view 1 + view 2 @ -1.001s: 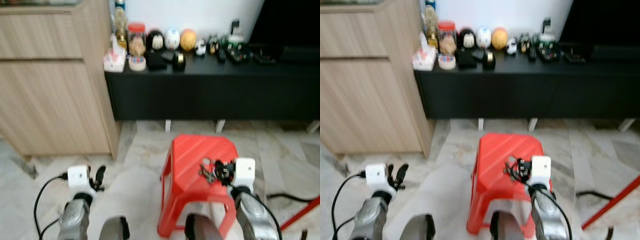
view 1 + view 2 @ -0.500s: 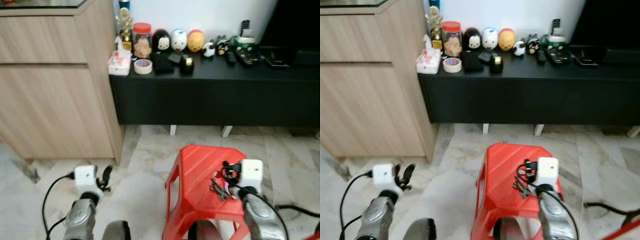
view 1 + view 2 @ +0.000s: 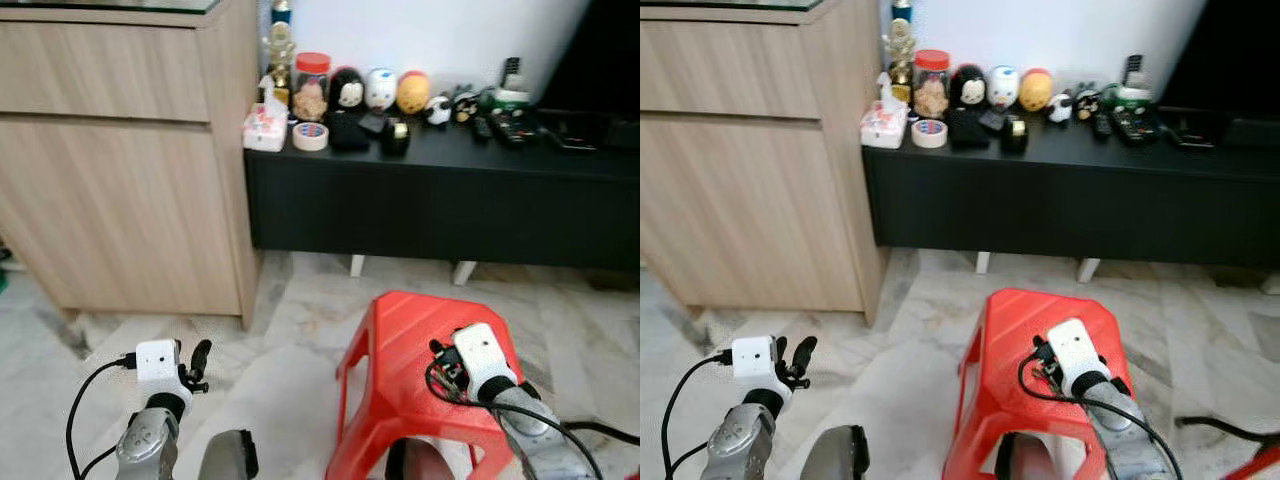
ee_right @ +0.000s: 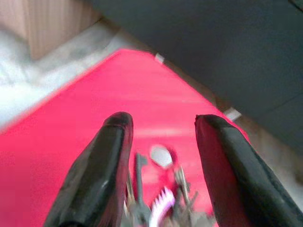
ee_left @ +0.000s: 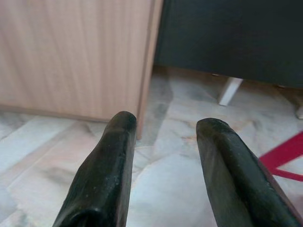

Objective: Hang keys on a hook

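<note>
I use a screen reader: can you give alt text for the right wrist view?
The right hand, fingers open, hovers just above a bunch of keys lying on a red stool. Behind the stool are a dark cabinet and pale floor.

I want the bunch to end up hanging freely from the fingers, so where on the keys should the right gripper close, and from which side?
Likely from above. The keys lie flat on the red stool, between the open fingers of the right gripper. Closing on the ring end, where the pieces bunch together, should let the blades dangle. The wrist view is blurred, so the ring's exact spot is unclear.
</note>
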`<state>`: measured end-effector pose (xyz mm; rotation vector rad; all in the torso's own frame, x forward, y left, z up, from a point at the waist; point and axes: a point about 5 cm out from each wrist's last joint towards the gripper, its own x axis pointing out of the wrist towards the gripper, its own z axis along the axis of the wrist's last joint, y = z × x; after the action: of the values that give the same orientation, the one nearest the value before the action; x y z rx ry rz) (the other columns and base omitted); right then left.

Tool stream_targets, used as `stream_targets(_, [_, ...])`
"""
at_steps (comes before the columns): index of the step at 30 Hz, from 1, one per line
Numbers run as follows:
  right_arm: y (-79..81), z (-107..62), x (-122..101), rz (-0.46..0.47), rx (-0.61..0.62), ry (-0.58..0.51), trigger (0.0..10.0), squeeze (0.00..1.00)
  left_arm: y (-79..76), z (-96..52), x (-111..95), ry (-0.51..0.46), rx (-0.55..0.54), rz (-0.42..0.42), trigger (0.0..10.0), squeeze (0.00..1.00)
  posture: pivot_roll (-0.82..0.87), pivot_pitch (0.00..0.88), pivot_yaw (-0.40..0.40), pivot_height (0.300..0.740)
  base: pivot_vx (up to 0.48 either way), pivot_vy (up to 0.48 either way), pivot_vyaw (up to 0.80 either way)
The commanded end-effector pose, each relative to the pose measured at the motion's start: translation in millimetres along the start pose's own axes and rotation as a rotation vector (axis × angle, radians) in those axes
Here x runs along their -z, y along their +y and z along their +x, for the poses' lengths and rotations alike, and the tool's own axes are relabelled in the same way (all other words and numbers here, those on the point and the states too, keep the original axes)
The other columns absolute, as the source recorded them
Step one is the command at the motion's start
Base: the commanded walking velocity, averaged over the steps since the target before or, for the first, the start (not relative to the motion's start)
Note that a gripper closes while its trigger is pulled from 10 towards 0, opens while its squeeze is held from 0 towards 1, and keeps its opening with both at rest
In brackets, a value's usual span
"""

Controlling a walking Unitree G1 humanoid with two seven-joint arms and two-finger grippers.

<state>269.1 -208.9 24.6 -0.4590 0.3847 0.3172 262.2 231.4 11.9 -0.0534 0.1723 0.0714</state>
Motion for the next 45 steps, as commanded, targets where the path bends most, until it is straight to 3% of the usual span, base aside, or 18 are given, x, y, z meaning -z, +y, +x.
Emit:
stream_targets(1, [-3.8, -0.2, -1, -0.104, -0.038, 0.044, 10.0, 0.00, -1.7, -1.2, 5, 0.031, 0.006, -0.004, 10.0, 0.00, 0.04, 0.000, -0.083, 0.571, 0.000, 0.000, 0.00])
stream_targets(6, [-6.8, -7.7, 19, -0.265, -0.108, 0.224, 10.0, 0.00, -1.9, -1.4, 6, 0.036, 0.007, -0.005, 10.0, 0.00, 0.04, 0.000, -0.078, 0.571, 0.000, 0.000, 0.00])
stream_targets(17, [-18.9, -13.4, 34, -0.192, -0.038, 0.350, 10.0, 0.00, -1.8, -1.1, 6, 0.043, 0.010, 0.000, 10.0, 0.00, 0.04, 0.000, -0.078, 0.571, 0.000, 0.000, 0.00])
stream_targets(21, [-30.2, -14.9, 39, -0.209, 0.011, 0.410, 10.0, 0.00, -1.4, -1.1, 6, 0.044, 0.008, 0.001, 10.0, 0.00, 0.05, 0.000, -0.079, 0.571, 0.000, 0.000, 0.00])
stream_targets(45, [-26.4, 6.9, 35, -0.216, -0.025, 0.435, 10.0, 0.00, 1.2, -2.2, 7, 0.053, 0.006, 0.011, 10.0, 0.00, 0.05, 0.000, -0.065, 0.571, 0.000, 0.000, 0.00])
